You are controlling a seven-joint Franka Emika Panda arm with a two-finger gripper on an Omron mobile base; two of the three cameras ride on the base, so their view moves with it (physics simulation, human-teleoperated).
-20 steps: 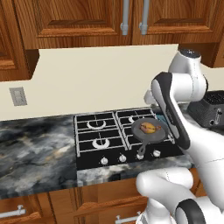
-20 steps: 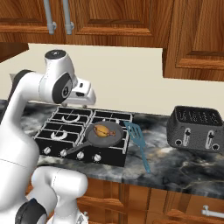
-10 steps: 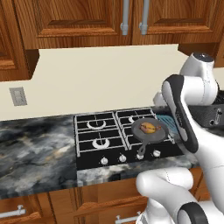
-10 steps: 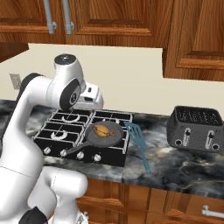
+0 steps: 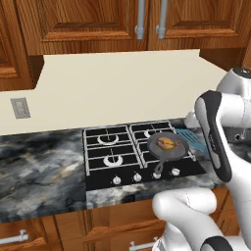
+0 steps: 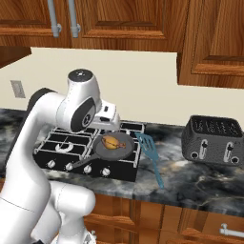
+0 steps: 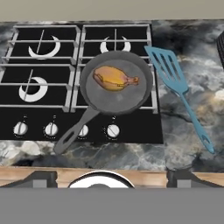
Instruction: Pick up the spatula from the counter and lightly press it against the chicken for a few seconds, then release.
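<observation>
blue spatula (image 7: 177, 87) lies beside pan (image 7: 117, 83) holding chicken (image 7: 114, 78)

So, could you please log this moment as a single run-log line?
phase: pre-grasp | gripper: open, above stove, nothing held | spatula: flat on counter beside pan | chicken: in pan, untouched
</observation>
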